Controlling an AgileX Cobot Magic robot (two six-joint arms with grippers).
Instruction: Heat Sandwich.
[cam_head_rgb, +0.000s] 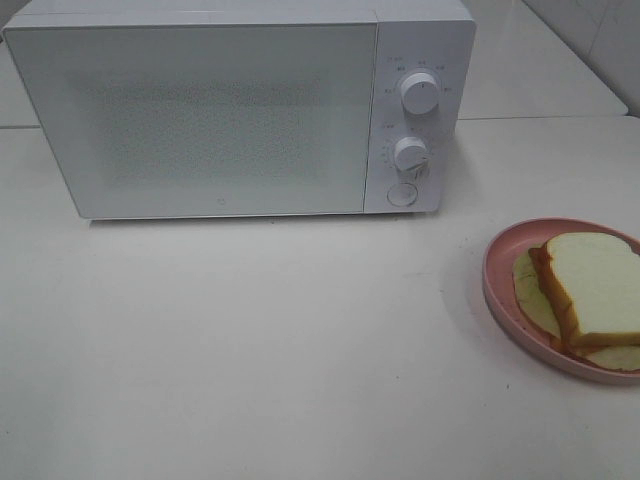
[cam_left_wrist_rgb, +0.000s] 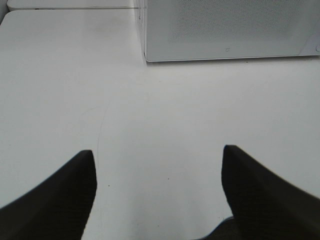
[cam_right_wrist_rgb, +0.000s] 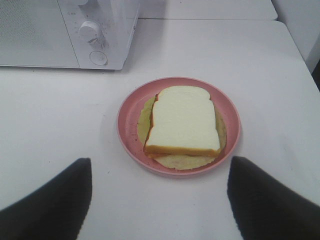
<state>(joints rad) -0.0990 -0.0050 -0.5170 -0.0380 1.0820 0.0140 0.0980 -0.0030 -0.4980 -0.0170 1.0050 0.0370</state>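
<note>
The sandwich (cam_head_rgb: 595, 288) (cam_right_wrist_rgb: 183, 121), white bread with orange-brown crust over a pale yellow-green layer, lies on a round pink plate (cam_head_rgb: 498, 283) (cam_right_wrist_rgb: 129, 131) at the table's right edge. A white microwave (cam_head_rgb: 230, 110) (cam_left_wrist_rgb: 230, 30) (cam_right_wrist_rgb: 65, 32) stands at the back with its door closed. My right gripper (cam_right_wrist_rgb: 159, 172) hangs open short of the plate, nothing between its fingers. My left gripper (cam_left_wrist_rgb: 158, 160) is open over bare table in front of the microwave's left corner. Neither arm shows in the exterior high view.
Two round knobs (cam_head_rgb: 418, 92) and a round button (cam_head_rgb: 402, 195) sit on the microwave's right panel. White tabletop (cam_head_rgb: 250, 350) spreads in front of the microwave. A seam to another table runs behind it. A wall rises at the far right.
</note>
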